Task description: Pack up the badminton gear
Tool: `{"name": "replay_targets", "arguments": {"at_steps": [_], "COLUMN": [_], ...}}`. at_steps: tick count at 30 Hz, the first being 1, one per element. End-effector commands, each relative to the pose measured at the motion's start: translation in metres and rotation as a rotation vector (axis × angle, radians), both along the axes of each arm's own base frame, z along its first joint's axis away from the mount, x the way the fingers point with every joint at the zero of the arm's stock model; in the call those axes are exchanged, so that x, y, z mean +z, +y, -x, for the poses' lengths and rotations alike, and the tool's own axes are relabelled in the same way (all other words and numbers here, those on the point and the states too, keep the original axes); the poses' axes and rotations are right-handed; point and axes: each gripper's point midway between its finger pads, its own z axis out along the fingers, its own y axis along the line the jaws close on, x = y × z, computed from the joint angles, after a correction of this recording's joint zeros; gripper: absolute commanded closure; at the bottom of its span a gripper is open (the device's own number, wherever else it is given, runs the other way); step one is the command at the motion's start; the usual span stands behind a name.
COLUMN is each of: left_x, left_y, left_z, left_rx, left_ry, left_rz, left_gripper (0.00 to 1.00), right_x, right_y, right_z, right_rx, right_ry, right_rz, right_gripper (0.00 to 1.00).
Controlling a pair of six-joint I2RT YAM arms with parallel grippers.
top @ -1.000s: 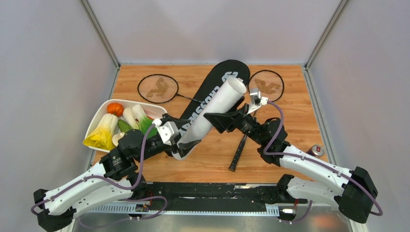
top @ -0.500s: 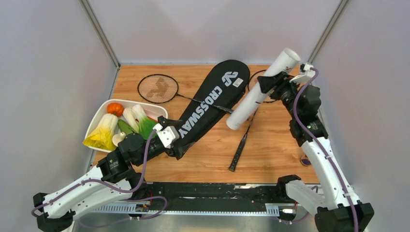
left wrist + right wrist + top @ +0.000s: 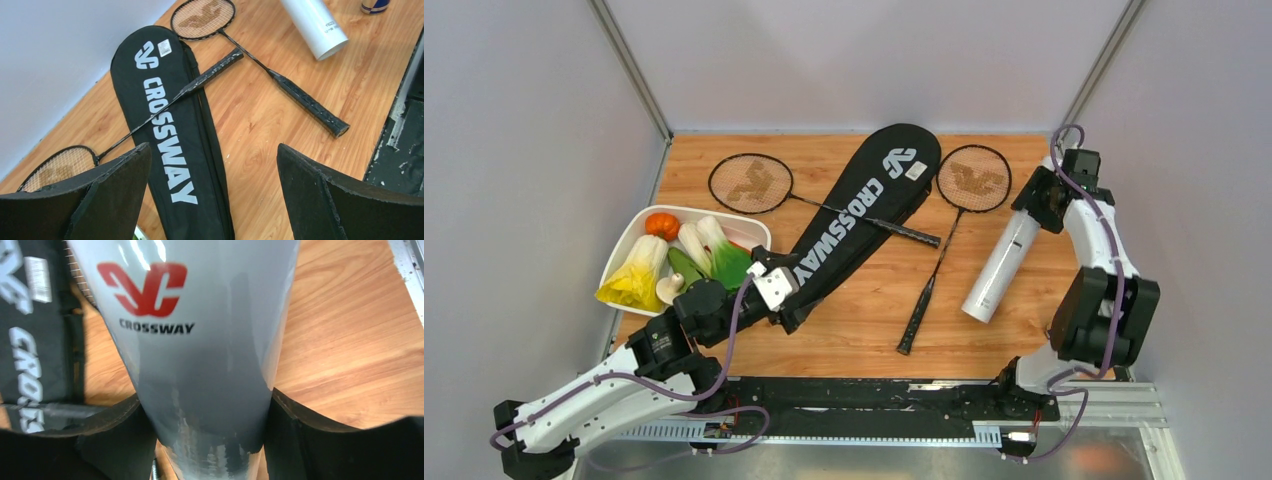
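The black CROSSWAY bag (image 3: 854,225) lies slantwise across the middle of the wooden table. One racket (image 3: 751,183) has its shaft laid over the bag. The other racket (image 3: 973,178) lies right of the bag, handle toward me. At the right, my right gripper (image 3: 1028,214) is shut on the upper part of the long white tube (image 3: 999,268), which slopes down toward the near side. In the right wrist view the tube (image 3: 195,340) fills the gap between the jaws of the right gripper (image 3: 205,435). My left gripper (image 3: 776,292) hovers open over the bag's near end (image 3: 170,130), holding nothing.
A white tray (image 3: 624,250) of toy vegetables stands at the left, close to my left arm. A small can (image 3: 374,5) stands beyond the tube's end (image 3: 315,25). Grey walls enclose the table on three sides.
My right arm swung the tube from above the bag, up and over to the right side, then lowered it. The left gripper opened wider and stayed by the bag.
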Motion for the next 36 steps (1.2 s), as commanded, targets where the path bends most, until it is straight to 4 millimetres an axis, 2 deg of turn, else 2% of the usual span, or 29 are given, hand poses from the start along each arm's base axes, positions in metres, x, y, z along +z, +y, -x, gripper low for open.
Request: {"name": "replay_targets", "arguments": {"at_steps": [1, 5, 7, 9, 15, 20, 23, 26, 28, 32, 34, 36], "left_x": [0.010, 0.011, 0.011, 0.011, 0.012, 0.008, 0.011, 0.013, 0.016, 0.022, 0.023, 0.024], "left_y": [0.005, 0.008, 0.010, 0.014, 0.020, 0.021, 0.022, 0.025, 0.026, 0.029, 0.033, 0.035], "left_z": [-0.007, -0.009, -0.011, -0.014, -0.019, -0.020, -0.018, -0.016, -0.015, -0.017, -0.019, -0.021], "left_rx": [0.053, 0.077, 0.094, 0.118, 0.160, 0.169, 0.158, 0.154, 0.155, 0.181, 0.206, 0.230], "left_ry": [-0.017, -0.017, -0.018, -0.022, -0.032, -0.038, -0.054, -0.062, -0.067, -0.059, -0.051, -0.042], "left_rz": [0.043, 0.056, 0.059, 0.063, 0.064, 0.048, 0.055, 0.068, 0.083, 0.114, 0.124, 0.132], "left_gripper": [0.00, 0.00, 0.00, 0.00, 0.00, 0.00, 0.00, 0.00, 0.00, 0.00, 0.00, 0.00], "right_x": [-0.025, -0.065, -0.078, -0.079, -0.043, -0.012, 0.007, 0.021, 0.023, 0.007, -0.009, -0.026], "right_y": [-0.040, -0.064, -0.077, -0.085, -0.083, -0.066, -0.030, 0.033, 0.075, 0.159, 0.187, 0.206], "right_z": [-0.019, -0.034, -0.037, -0.039, -0.048, -0.047, -0.052, -0.063, -0.068, -0.067, -0.065, -0.062], "right_rx": [-0.077, -0.133, -0.165, -0.177, -0.160, -0.121, 0.011, 0.251, 0.398, 0.682, 0.804, 0.885], "right_ry": [0.118, 0.222, 0.256, 0.261, 0.168, 0.103, 0.039, -0.053, -0.104, -0.149, -0.147, -0.127], "right_rz": [0.118, 0.139, 0.148, 0.141, 0.138, 0.162, 0.159, 0.144, 0.148, 0.158, 0.165, 0.158], "right_gripper": [0.32, 0.30, 0.28, 0.24, 0.15, 0.16, 0.17, 0.17, 0.17, 0.16, 0.15, 0.15]}}
